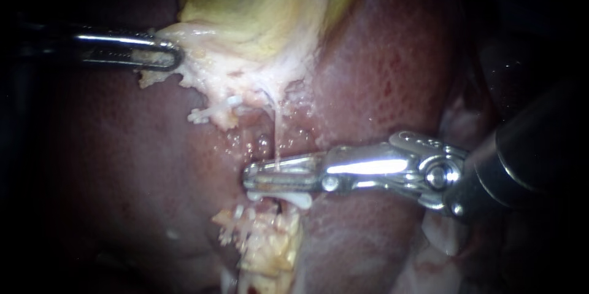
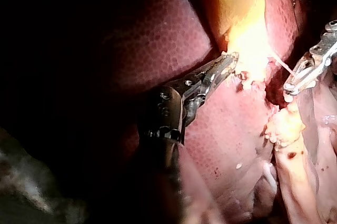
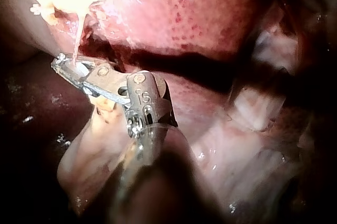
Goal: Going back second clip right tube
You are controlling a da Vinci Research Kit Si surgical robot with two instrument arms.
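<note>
Right instrument [image 1: 248,177] is seen entering from the right, with its shaft laid low across the liver [image 1: 380,61]. Its tool is held apart: a narrow gap is visible between the two jaws. The thin pale tube [image 1: 277,140] is seen dropping into that gap from above (contact with both jaws cannot be made out). A white clip [image 1: 288,198] is seen just under the tool, crosswise at the tube's lower end, next to a lump of yellowish fatty tissue [image 1: 264,245]. The tube is stretched between the tool and the ragged pale fringe of the gallbladder [image 1: 257,5]. The same is shown in the right wrist view, where the strand runs into the tool near its tip. Left instrument [image 1: 177,56] is seen entering from the left, well apart from the right one. Its tool is clamped on the gallbladder's pale edge, with tissue pinched from two sides (clearer in the left wrist view).
</note>
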